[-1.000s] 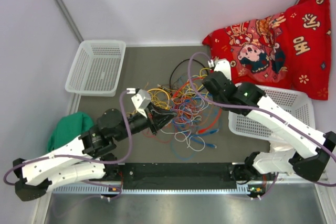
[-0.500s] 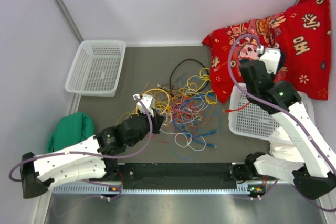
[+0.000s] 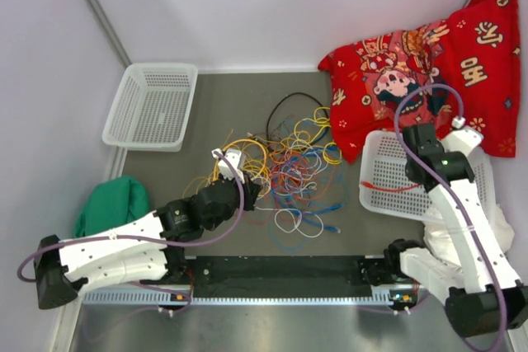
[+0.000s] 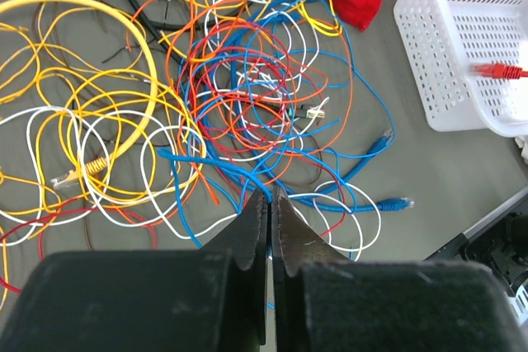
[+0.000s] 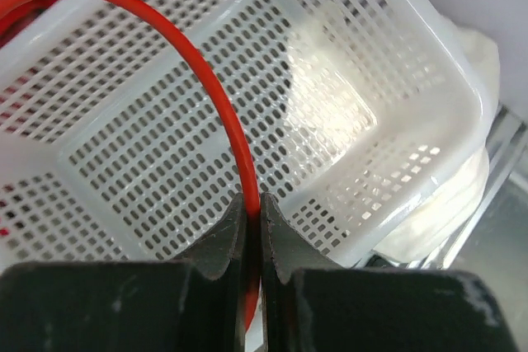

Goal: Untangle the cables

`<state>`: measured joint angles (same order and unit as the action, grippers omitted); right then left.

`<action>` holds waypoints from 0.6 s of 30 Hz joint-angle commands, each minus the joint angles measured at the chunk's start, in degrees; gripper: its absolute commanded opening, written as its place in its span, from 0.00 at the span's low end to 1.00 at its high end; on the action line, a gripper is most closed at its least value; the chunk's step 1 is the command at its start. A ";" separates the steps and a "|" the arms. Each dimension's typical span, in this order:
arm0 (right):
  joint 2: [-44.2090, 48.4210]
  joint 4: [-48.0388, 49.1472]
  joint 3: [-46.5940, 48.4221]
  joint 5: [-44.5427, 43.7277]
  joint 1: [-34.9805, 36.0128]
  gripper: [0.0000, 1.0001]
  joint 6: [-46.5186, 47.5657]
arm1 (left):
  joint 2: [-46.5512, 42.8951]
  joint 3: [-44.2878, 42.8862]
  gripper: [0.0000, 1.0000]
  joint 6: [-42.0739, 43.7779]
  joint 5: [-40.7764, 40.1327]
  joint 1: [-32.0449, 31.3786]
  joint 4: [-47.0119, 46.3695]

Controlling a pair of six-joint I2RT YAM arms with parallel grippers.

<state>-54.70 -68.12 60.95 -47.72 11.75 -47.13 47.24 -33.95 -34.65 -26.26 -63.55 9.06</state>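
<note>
Bright, even, diffuse light from above leaves only faint soft shadows in the top view, glare whitens the basket (image 5: 330,113) floor in the right wrist view, and both wrist views blur close to the lens at the left gripper (image 4: 269,200), the right gripper (image 5: 252,204) and its red cable (image 5: 240,150).

- Tangled cables (image 3: 289,162) cover the middle of the grey mat (image 3: 223,96), from the centre toward the right.
- Bare mat lies far left, between the tangle and the left basket (image 3: 153,109), and along the far edge behind the tangle.
- A narrow bare strip runs between the tangle's right edge and the right basket (image 3: 379,166).
- A red cushion (image 3: 445,63) fills the far right corner, reaching the right basket's far rim.
- The left arm lies across the near left; the left gripper (image 4: 268,199), jaws together, sits at the tangle's near-left edge.
- The right gripper (image 5: 252,204) hangs over the right basket, pinching a red cable (image 5: 206,88).
- A green cloth (image 3: 111,204) sits at the left edge, and a black rail (image 3: 280,268) borders the near side.
</note>
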 commanded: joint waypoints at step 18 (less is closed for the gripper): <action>9.33 4.93 -9.96 7.38 -14.21 0.00 -6.65 | 0.30 0.29 0.00 -2.96 0.33 0.00 -0.18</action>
<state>-50.09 -61.82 52.07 -40.01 -2.07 -51.75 46.78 -33.65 -36.84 -25.98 -63.55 10.39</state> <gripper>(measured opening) 0.032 0.015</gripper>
